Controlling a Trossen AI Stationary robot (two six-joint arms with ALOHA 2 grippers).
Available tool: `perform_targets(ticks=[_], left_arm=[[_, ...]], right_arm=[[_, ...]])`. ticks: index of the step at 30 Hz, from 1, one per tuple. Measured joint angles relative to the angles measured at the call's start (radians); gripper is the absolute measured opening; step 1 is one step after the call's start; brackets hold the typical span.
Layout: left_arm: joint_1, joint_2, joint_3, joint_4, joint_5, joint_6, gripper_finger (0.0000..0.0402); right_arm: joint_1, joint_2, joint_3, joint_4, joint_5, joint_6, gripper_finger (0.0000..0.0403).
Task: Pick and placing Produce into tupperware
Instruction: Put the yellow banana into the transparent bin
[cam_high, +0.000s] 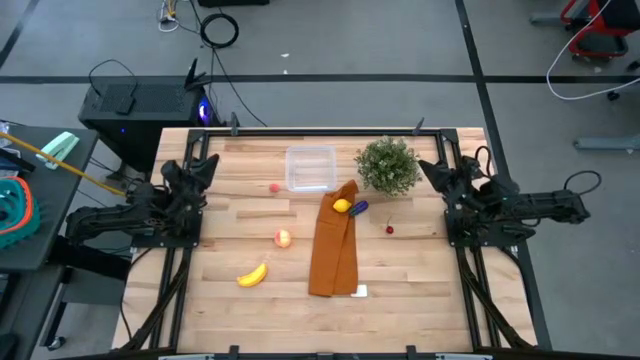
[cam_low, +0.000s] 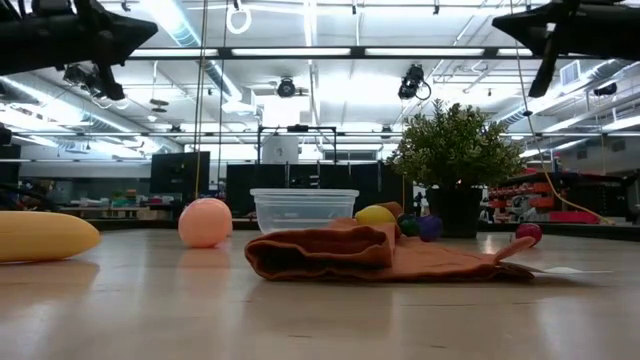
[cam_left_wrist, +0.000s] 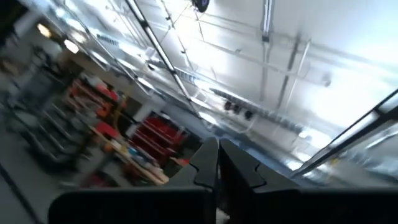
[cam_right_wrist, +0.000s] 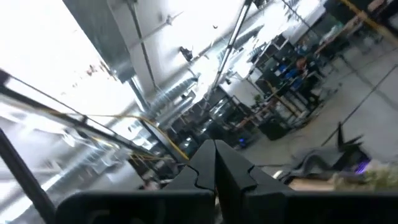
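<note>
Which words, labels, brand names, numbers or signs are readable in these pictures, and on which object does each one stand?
No text can be read in any view.
The white tag at the end of the orange-brown cloth: too small to tell whether anything is printed on it.
The tupperware, the banana and the plant pot: no label is visible.

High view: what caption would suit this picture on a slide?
Toy fruit scattered around an empty tupperware and orange cloth, both arms parked at the table's sides.
</note>
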Motion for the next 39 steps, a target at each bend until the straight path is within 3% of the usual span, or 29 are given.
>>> perform_targets(ticks=[4,10,20,26,31,36,39], left_arm=[[0.0,0.0,0.006,-0.014,0.048,-0.057,0.0028],[0.0,0.0,0.066,-0.01,0.031,0.02,0.0023],[0.0,0.053,0.18,-0.014,0.1,0.053,0.0043],[0.0,0.212,0.306,-0.017,0.131,0.139,0.0069],[0.0,0.361,0.465,-0.173,0.137,0.21,0.0105],[-0.029,0.487,0.665,-0.567,0.188,0.2,0.0139],[-0.069,0.561,0.781,-0.721,0.204,0.207,0.0151]], right_arm=[[0.0,0.056,0.0,0.007,-0.013,0.122,0.0014],[0.0,0.12,0.0,0.03,-0.013,0.333,0.002],[0.0,0.183,0.0,0.306,0.05,0.274,0.0021],[0.0,0.257,0.135,0.279,0.001,0.142,0.003],[0.0,0.364,0.375,0.061,-0.074,-0.047,0.0065],[0.0,0.457,0.675,-0.449,-0.194,-0.091,0.0098],[0.0,0.524,0.854,-0.738,-0.27,-0.093,0.0106]])
